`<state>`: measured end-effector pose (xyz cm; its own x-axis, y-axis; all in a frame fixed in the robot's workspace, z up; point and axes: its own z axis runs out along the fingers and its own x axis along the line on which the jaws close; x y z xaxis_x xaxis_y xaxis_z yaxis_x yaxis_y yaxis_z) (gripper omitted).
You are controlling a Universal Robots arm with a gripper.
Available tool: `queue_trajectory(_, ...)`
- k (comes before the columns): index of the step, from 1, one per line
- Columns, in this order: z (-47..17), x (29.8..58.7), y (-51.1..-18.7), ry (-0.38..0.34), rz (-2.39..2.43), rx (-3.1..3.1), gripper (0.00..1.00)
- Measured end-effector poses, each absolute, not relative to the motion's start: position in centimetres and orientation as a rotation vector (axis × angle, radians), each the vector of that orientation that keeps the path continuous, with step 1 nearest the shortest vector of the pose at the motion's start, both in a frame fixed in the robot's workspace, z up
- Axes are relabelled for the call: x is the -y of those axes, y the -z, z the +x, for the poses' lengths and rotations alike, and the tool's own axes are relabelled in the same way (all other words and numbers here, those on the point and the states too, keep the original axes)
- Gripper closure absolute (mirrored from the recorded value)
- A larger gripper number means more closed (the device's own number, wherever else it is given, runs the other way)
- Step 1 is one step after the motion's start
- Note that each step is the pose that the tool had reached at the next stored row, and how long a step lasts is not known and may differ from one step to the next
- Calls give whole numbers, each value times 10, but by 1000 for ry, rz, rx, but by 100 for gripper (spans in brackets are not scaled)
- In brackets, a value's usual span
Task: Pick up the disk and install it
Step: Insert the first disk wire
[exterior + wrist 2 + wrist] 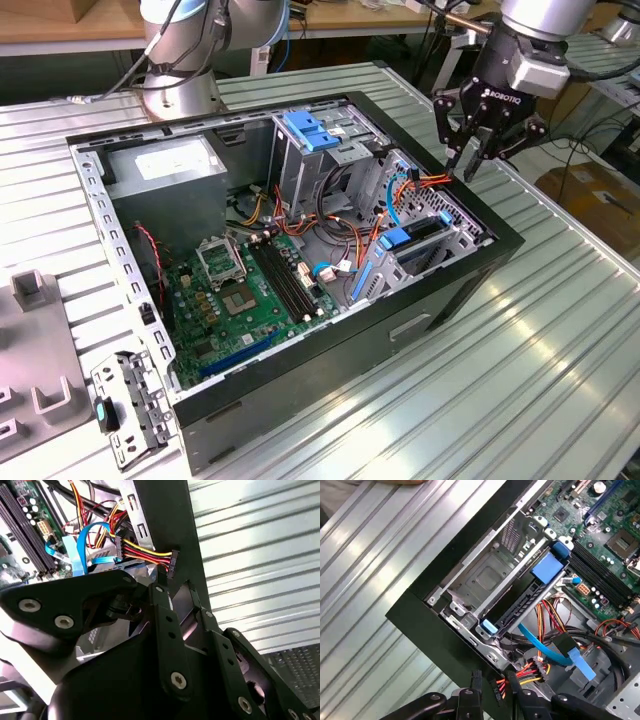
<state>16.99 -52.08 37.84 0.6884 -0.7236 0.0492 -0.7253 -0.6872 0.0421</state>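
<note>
My black gripper (470, 163) hangs empty, jaws slightly spread, since the blue-railed black disk (416, 240) at seven o'clock looks seated.

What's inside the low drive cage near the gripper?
A blue-tabbed carrier lies across the drive cage; bare metal shows beside it. Anything beneath the carrier is covered.

The ribbed metal tabletop (560, 330) I work over catches streaks of glare; in the exterior view, a wooden bench (60, 25) at eleven o'clock, a cardboard box (590, 195) at three.
</note>
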Motion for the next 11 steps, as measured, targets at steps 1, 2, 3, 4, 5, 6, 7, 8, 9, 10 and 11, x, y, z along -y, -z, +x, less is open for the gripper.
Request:
queue_trajectory(1, 170, 520, -376, -44, 2866, 1148, 67)
queue_trajectory(2, 170, 520, -374, -42, 2904, 1073, 67)
queue_trajectory(3, 170, 519, -373, -41, 2914, 1052, 67)
queue_trajectory(4, 170, 518, -372, -40, 2917, 1047, 67)
queue_trajectory(5, 170, 517, -372, -40, 2920, 1043, 67)
queue_trajectory(6, 171, 516, -371, -40, 2922, 1039, 67)
queue_trajectory(7, 171, 515, -371, -40, 2924, 1035, 67)
queue_trajectory(8, 172, 515, -370, -40, 2932, 1013, 67)
queue_trajectory(9, 172, 515, -369, -42, 2952, 956, 67)
queue_trajectory(10, 172, 515, -368, -43, 2964, 920, 67)
queue_trajectory(11, 172, 515, -367, -44, 2972, 893, 67)
